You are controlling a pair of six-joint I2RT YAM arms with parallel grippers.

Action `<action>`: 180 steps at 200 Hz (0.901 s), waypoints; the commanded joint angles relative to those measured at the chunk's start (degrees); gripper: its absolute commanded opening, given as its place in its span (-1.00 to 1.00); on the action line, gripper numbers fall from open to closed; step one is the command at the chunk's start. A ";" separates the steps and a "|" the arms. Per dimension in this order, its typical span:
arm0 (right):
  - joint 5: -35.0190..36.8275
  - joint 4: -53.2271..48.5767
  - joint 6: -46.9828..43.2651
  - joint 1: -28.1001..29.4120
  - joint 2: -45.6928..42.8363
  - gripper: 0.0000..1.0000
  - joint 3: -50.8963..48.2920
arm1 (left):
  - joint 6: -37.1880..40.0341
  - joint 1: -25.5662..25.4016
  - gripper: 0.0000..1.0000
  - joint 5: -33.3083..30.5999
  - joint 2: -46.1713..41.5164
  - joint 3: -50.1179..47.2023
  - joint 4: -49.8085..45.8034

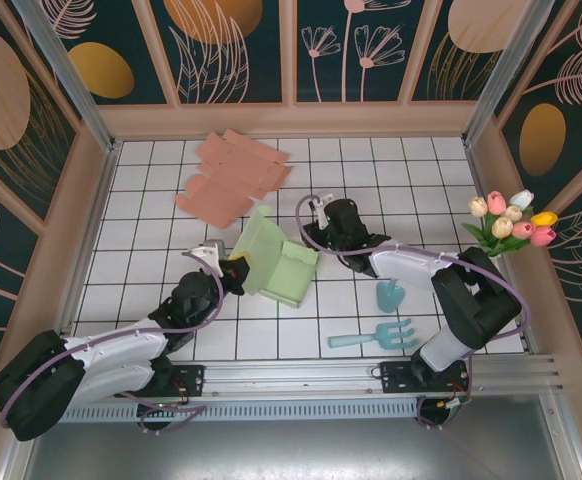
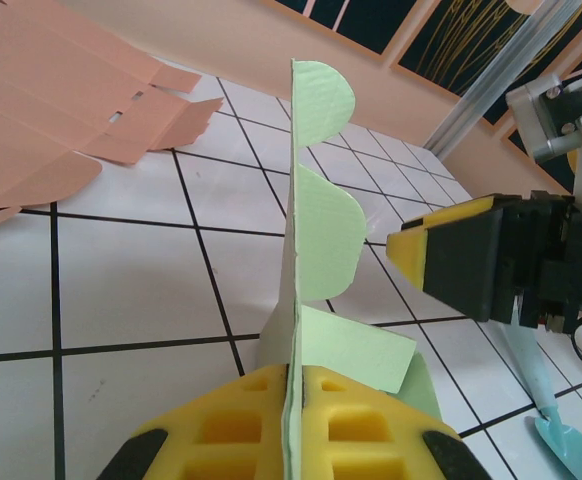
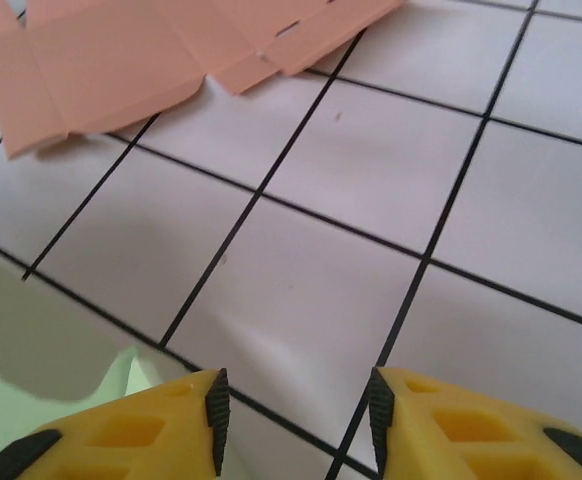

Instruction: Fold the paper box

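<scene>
The light green paper box (image 1: 283,265) stands half folded on the tiled table, one wall upright. My left gripper (image 1: 233,272) is shut on that wall's near edge. In the left wrist view the green sheet (image 2: 321,200) rises edge-on from between the yellow fingers (image 2: 236,425), its scalloped flaps pointing right; the left gripper (image 2: 306,385) pinches it tightly. My right gripper (image 1: 316,230) hovers just right of the box, open. Its jaws (image 3: 296,405) stand apart over bare tile with nothing between them, a corner of the box (image 3: 31,400) at their left. It also appears as a black and yellow body (image 2: 451,255).
Flat pink box sheets (image 1: 233,178) lie at the back of the table (image 3: 151,50). A blue trowel (image 1: 389,293) and a blue hand rake (image 1: 376,337) lie front right. Tulips (image 1: 511,225) stand at the right wall. A metal rail (image 1: 301,375) runs along the near edge.
</scene>
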 commanded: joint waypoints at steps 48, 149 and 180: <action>17.33 14.63 4.16 6.07 6.38 -0.36 -4.63 | 0.09 -0.07 -1.00 -1.31 0.70 -0.66 0.97; 26.98 20.32 0.38 13.09 15.13 -0.41 -8.67 | -1.04 -0.07 -1.00 -2.40 0.96 -1.33 1.54; 32.47 23.30 -1.29 15.44 18.23 -0.42 -9.75 | -1.39 -0.02 -1.00 -1.94 1.29 -1.23 1.91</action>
